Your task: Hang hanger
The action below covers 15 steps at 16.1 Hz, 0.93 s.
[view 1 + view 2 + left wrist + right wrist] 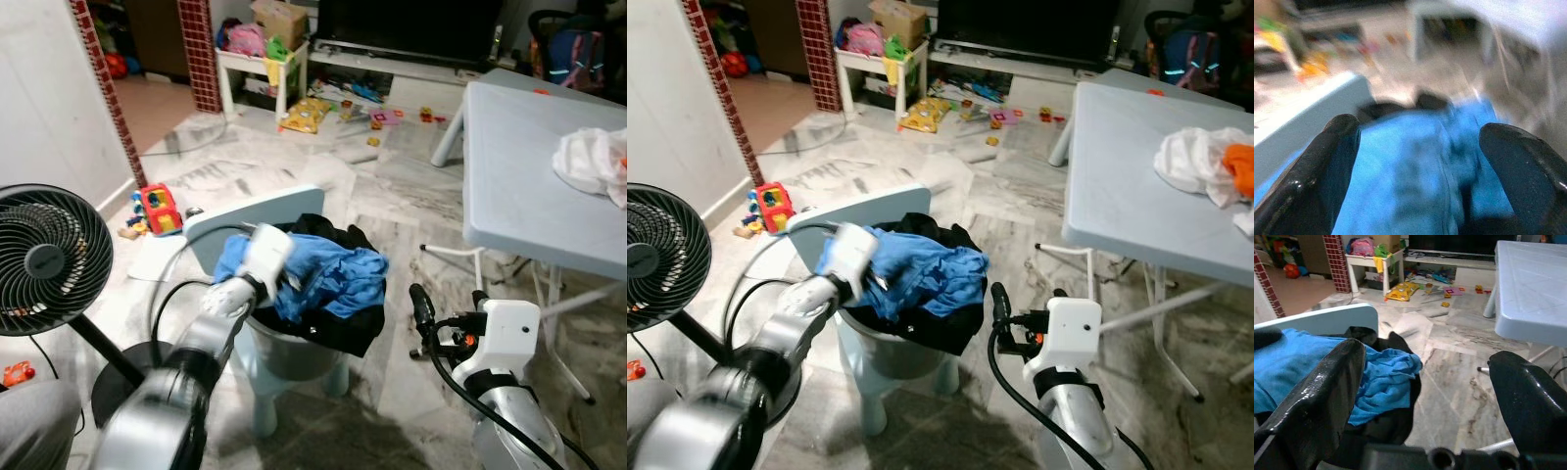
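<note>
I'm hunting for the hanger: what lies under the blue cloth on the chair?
Under the blue cloth a black garment shows, spilling over the grey basket. The open left gripper hovers above it. Anything deeper, a hanger included, is covered.

Before me a small pale blue plastic chair (257, 211) stands on the grey marbled tile floor (392, 186), bearing a grey basket (906, 352) heaped with a crumpled blue garment (328, 274) over black clothes (343, 328). To my right a pale grey plastic folding worktop (519, 157) carries a bundled white cloth (588, 162) (with something orange tucked beside it). A black round fan (44, 259) stands on the floor at my left, and toys (157, 209) lie scattered farther off.
</note>
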Tool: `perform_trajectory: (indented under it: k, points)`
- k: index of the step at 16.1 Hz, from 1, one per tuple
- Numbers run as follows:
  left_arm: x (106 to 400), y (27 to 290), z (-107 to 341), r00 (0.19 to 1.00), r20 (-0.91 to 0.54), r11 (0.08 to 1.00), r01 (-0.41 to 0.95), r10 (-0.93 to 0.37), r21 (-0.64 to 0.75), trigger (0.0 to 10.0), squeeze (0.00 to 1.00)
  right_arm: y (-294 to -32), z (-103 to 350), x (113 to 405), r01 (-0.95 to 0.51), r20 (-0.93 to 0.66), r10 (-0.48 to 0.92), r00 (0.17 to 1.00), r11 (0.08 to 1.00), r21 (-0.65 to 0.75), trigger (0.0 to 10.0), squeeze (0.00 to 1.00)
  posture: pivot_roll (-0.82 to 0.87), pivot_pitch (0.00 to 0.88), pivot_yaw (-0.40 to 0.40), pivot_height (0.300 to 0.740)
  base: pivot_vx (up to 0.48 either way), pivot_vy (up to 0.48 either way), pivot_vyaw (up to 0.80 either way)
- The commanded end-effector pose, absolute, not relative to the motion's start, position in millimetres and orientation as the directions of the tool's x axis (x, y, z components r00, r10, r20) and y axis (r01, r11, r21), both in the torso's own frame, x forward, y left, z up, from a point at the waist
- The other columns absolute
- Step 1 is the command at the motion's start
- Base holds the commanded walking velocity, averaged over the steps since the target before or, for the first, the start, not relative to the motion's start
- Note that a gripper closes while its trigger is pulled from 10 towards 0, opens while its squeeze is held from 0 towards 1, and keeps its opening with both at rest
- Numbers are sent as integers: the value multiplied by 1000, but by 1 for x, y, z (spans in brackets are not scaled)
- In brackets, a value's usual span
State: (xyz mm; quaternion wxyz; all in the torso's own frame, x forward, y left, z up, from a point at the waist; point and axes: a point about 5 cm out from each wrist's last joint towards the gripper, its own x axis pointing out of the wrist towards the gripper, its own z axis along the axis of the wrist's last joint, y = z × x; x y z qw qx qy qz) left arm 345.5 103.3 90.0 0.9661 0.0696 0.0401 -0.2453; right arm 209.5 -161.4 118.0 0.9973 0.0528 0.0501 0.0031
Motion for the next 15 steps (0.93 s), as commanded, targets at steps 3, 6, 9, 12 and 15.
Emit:
perform_trajectory:
  k: [3,6,9,12,15]
  points:
    - [315,113,104,907,41,908,416,-418,59,10000,0,-170,128,203,37,-69,-31,997,996,80,10000,0,25,0,-77,740,0,0,0]
    - [289,131,84,853,-87,857,513,-515,-46,10000,0,-189,126,193,123,-65,-119,991,991,60,10000,0,62,0,-98,740,0,0,0]
    - [322,153,113,883,-61,882,468,-465,61,10000,0,-195,126,204,124,-55,-122,991,991,46,10000,0,87,0,-104,740,0,0,0]
    - [313,155,122,901,-36,897,434,-433,79,10000,0,-197,130,211,139,-24,-138,990,989,43,10000,0,97,0,-95,740,0,0,0]
    - [280,149,103,928,-66,929,370,-368,25,10000,0,-201,127,205,182,-35,-181,983,982,47,10000,0,93,0,-102,740,0,0,0]
